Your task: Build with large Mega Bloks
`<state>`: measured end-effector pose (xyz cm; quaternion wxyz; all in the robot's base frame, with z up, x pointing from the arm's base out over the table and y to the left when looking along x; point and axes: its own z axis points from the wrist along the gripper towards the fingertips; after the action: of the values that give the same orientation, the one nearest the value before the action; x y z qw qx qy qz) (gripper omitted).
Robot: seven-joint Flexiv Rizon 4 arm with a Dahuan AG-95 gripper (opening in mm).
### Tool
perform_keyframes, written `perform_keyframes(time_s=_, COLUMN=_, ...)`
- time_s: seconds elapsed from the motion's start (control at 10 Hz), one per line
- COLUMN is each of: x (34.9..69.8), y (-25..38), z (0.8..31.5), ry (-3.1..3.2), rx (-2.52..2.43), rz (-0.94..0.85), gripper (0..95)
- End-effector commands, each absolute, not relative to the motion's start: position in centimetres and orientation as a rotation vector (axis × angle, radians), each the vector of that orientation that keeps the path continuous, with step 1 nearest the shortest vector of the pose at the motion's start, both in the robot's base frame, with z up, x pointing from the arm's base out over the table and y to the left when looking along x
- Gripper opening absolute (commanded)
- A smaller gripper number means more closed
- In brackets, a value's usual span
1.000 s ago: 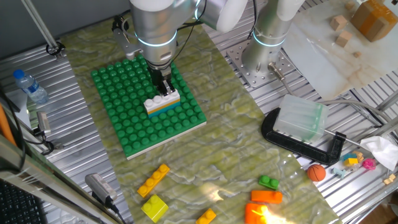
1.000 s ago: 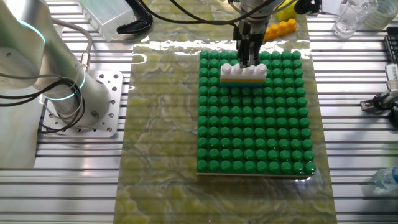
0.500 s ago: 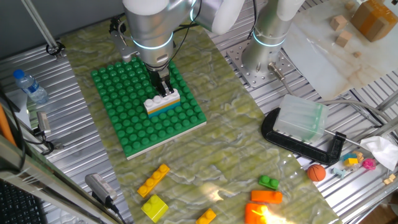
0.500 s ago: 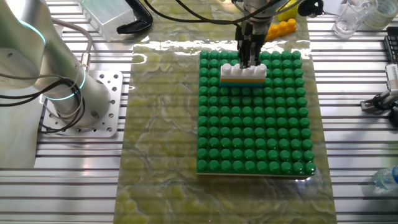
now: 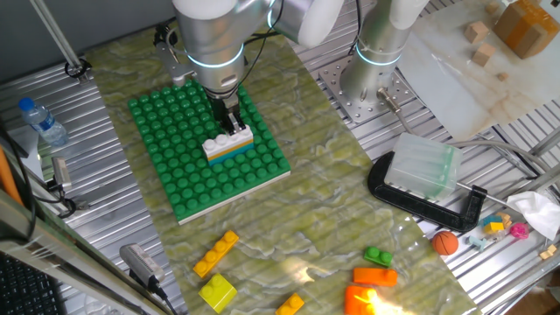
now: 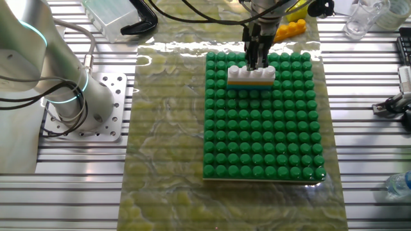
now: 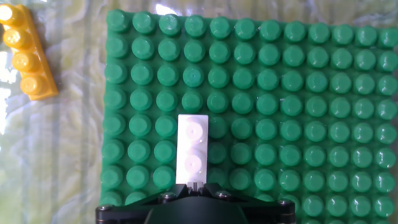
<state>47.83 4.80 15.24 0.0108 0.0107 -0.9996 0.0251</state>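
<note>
Nothing moved; pincer [image 5: 230, 123] stays atop white brick [image 5: 228, 141].

A stack of bricks [image 5: 228, 144] is seated on the studded baseplate [image 5: 175, 175], with loose bricks [image 5: 216, 254] scattered on the mat beyond it.

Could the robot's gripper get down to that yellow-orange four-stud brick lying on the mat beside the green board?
Probably yes. The yellow-orange brick lies alone on the mat with nothing on it, beside the green baseplate. The gripper sits at the white brick, so it would have to lift off first.
</note>
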Motion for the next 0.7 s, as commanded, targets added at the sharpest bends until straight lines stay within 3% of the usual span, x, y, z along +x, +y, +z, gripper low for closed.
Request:
perform_keyframes(time_s=0.1, x=47.73, y=4.71, z=15.25, ry=-3.107, rx=0.022, rz=0.063, gripper=0.0)
perform_keyframes(time_s=0.7, x=47.73, y=4.71, z=15.25, ry=-3.123, rx=0.035, rz=0.054, gripper=0.0)
